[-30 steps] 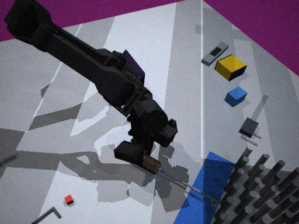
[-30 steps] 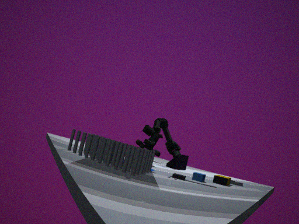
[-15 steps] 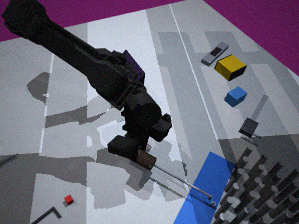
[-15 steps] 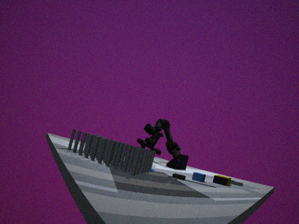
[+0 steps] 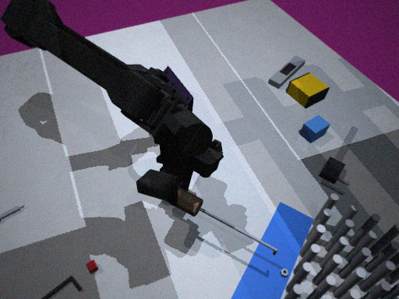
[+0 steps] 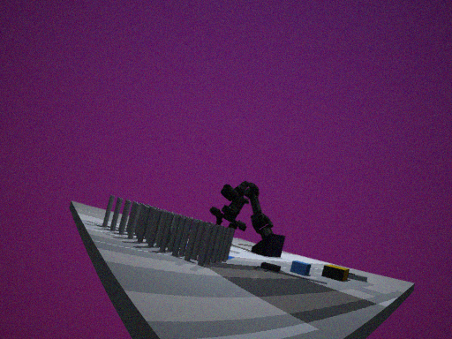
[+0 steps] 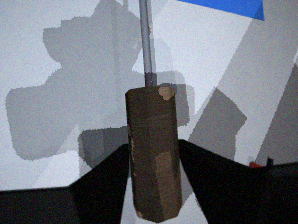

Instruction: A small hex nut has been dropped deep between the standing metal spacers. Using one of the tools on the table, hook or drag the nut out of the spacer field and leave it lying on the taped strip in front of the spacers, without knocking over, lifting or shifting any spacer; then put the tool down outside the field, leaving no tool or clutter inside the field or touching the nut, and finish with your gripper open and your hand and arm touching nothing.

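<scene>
My gripper (image 5: pixel 178 196) (image 7: pixel 153 146) is shut on the brown handle (image 5: pixel 190 202) (image 7: pixel 155 165) of a hook tool. Its thin metal shaft (image 5: pixel 238 230) (image 7: pixel 147 45) reaches over the blue taped strip (image 5: pixel 286 218) (image 7: pixel 235 7), and its tip (image 5: pixel 275 251) is above the strip, with its shadow set apart from it. The small hex nut (image 5: pixel 284 272) lies on the strip near the edge beside the spacers, a little beyond the tip, with a gap between them in the top view. The grey spacers (image 5: pixel 337 262) (image 6: pixel 168 229) that show stand upright. The nut is not visible in the wrist view.
Beyond the spacers' corner lie a black block (image 5: pixel 332 170) with rods, a blue box (image 5: pixel 315 128) (image 6: pixel 300 267), a yellow box (image 5: pixel 308 89) (image 6: pixel 335 272) and a grey device (image 5: pixel 287 72). On the other side are a red cube (image 5: pixel 92 266), a black bent key (image 5: pixel 58 287) and a thin rod (image 5: pixel 12 212).
</scene>
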Action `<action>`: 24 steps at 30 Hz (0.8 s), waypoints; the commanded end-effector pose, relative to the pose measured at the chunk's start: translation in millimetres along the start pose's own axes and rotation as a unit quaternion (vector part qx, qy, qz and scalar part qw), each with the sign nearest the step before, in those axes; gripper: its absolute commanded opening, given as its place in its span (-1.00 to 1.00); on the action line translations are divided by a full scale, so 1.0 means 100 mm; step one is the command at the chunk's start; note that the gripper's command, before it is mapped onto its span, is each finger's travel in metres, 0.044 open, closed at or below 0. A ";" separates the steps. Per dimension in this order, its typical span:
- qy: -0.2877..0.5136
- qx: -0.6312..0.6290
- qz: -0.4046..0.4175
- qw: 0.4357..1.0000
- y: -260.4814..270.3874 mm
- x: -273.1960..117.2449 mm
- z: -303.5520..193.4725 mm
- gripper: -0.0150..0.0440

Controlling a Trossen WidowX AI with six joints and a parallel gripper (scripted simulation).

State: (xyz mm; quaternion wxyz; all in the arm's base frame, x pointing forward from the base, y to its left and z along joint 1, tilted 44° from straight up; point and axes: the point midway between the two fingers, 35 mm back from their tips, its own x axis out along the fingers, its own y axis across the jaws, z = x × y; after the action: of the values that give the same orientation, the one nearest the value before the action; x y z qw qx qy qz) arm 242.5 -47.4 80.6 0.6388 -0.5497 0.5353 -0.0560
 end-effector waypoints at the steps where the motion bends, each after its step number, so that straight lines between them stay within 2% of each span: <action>1: -0.005 0.006 -0.001 1.000 -0.07 -0.13 0.09 -0.49; 24: -0.003 0.006 -0.008 1.000 -0.34 -1.04 0.34 -0.49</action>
State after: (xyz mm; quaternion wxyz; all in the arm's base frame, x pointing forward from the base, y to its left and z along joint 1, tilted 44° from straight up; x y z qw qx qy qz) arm 242.3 21.2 153.9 0.6395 -0.5490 0.5349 -0.0593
